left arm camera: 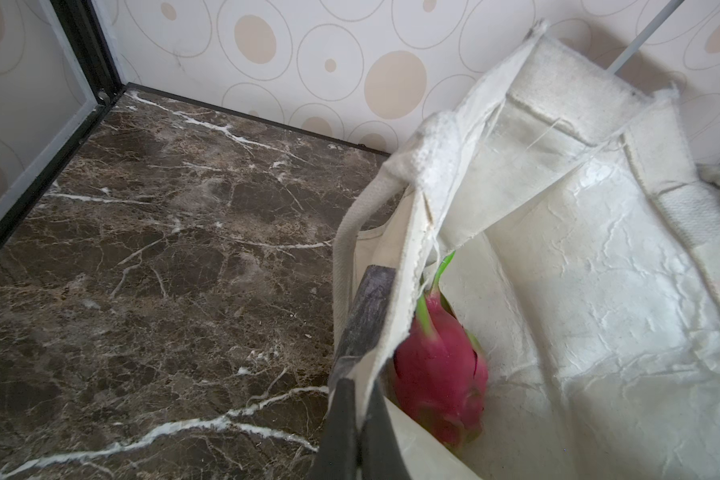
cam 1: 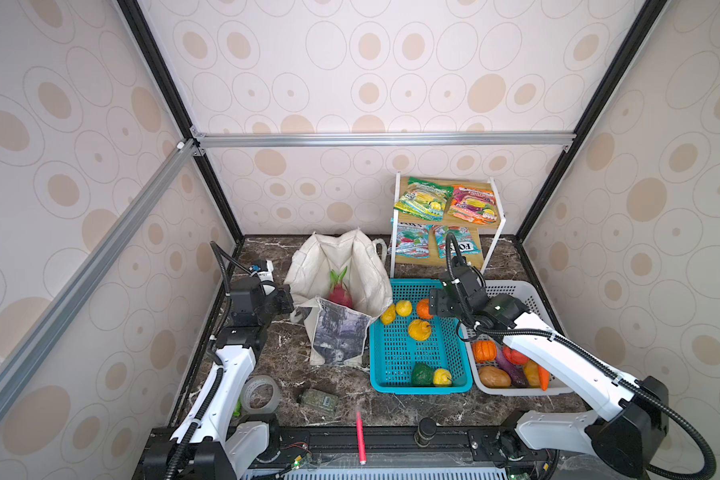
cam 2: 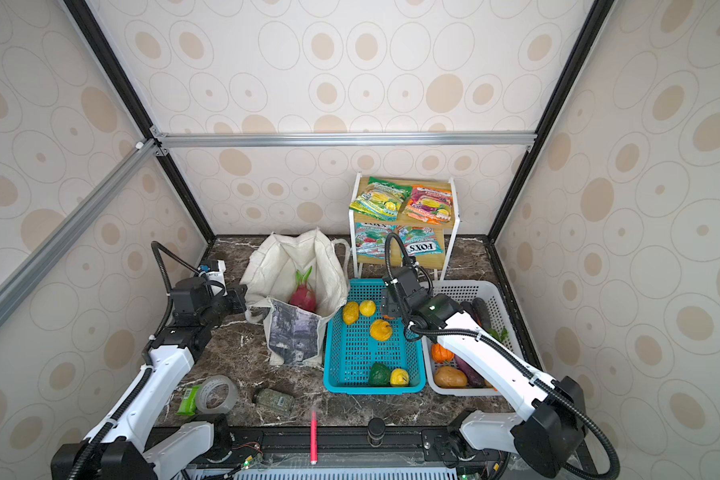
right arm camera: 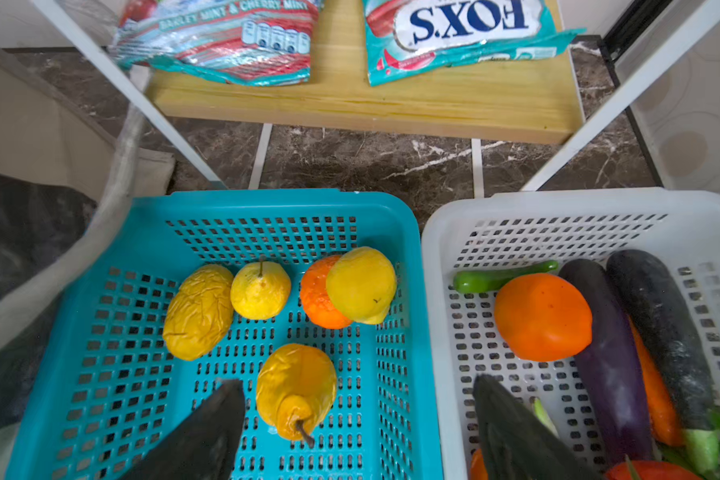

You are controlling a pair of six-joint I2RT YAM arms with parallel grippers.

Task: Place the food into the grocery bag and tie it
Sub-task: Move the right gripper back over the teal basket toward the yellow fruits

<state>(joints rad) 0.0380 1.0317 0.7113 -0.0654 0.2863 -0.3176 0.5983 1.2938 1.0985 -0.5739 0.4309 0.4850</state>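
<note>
Left of the grocery bag [cam 1: 339, 334], bare counter [left arm camera: 163, 249] runs clear out to the black frame [left arm camera: 51, 172]. The left gripper [left arm camera: 360, 395] is at the bag's left rim, jaws clenched on the fabric edge, a pinch that only the left wrist view shows. The bag's mouth gapes, with the pink dragon fruit [left arm camera: 437, 374] lying inside. Just right of the bag, the teal basket [cam 1: 420, 390] holds yellow fruits [right arm camera: 296, 386] and an orange [right arm camera: 319, 299]. The right gripper [right arm camera: 355, 384] hovers there, jaws spread and empty, one over the teal basket and one over the white basket [right arm camera: 445, 249]. Behind and right of the bag, snack packets [cam 1: 422, 199] lie on a shelf [right arm camera: 391, 108]. The right wrist view shows only its lower tier.
</note>
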